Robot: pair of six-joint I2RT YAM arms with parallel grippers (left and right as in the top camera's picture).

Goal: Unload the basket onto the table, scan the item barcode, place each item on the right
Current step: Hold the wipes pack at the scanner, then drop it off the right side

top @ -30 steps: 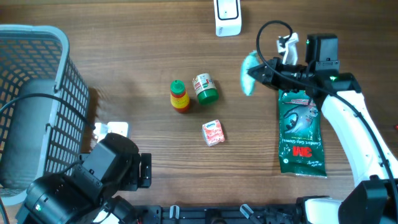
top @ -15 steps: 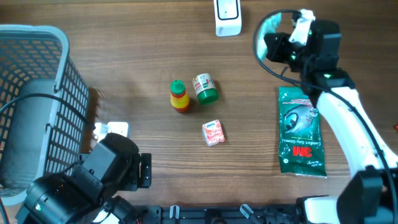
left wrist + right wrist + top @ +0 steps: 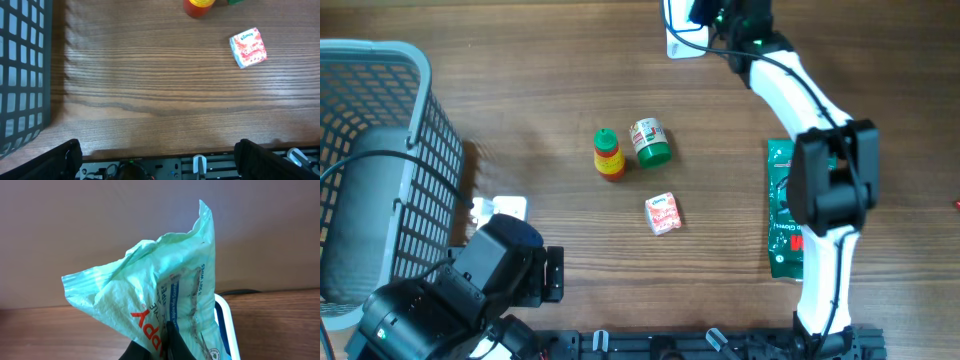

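right gripper [image 3: 167,341] pinches the pale green wipes packet [image 3: 160,285] by its lower edge (red lettering reads upside down in the wrist view), crumpled, close over the white scanner [image 3: 226,325]; left gripper [image 3: 157,152] hangs spread wide over the table [image 3: 150,90].

Your item is a soft, pale mint-green packet of wipes [image 3: 160,300]. It is crumpled and creased, and its red lettering reads upside down in the right wrist view. It stands upright, clear of the counter [image 3: 520,100], pinched at its lower edge in the closed right pincer [image 3: 168,342], with one top corner peaking upward. The white scanner [image 3: 681,44] sits at the counter's far edge, and its rim shows just behind the packet's lower right. You cannot make out the packet clearly from overhead.
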